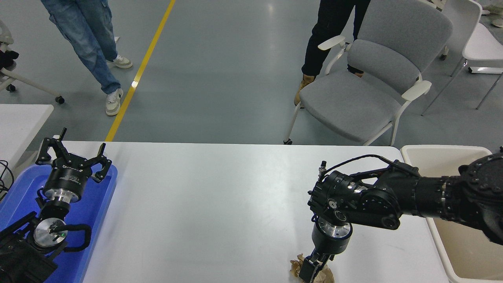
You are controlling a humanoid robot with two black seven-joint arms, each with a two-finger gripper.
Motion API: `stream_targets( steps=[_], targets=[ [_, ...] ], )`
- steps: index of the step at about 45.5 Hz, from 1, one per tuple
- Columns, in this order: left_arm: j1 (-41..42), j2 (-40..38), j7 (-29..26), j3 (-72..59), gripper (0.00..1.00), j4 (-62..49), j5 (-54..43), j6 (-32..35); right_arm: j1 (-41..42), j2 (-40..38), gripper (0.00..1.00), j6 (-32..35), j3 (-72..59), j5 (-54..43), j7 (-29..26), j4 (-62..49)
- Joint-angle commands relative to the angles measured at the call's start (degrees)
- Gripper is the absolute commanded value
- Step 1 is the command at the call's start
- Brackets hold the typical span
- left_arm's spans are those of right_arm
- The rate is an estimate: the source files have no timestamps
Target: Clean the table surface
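The table surface is a wide matte white top filling the lower part of the head view. A crumpled wad of brown paper lies at its front edge, right of the middle, partly cut off by the picture's bottom. My right gripper points down, slanting to the left, and is pressed into the wad, hiding part of it. My left gripper is open and empty, parked at the lower left over a blue tray.
A beige plastic bin stands against the table's right end, under my right arm. A grey chair stands beyond the far edge. Two people's legs show at the top. A corner of a smaller white table is at the left.
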Motion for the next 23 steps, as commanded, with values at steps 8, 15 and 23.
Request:
stream_targets(
  steps=[8, 15, 23],
  targets=[
    [0.00, 0.00, 0.04, 0.00, 1.00, 0.00, 0.00, 0.00, -2.61, -0.06, 0.99, -0.36, 1.09, -0.10, 0.01, -1.92],
    [0.00, 0.00, 0.04, 0.00, 1.00, 0.00, 0.00, 0.00, -3.22, -0.15, 0.98, -0.89, 1.09, -0.10, 0.09, -2.36],
    [0.00, 0.00, -0.05, 0.00, 1.00, 0.00, 0.00, 0.00, -3.58, -0.15, 0.93, -1.15, 1.09, -0.10, 0.79, -2.45]
  ],
)
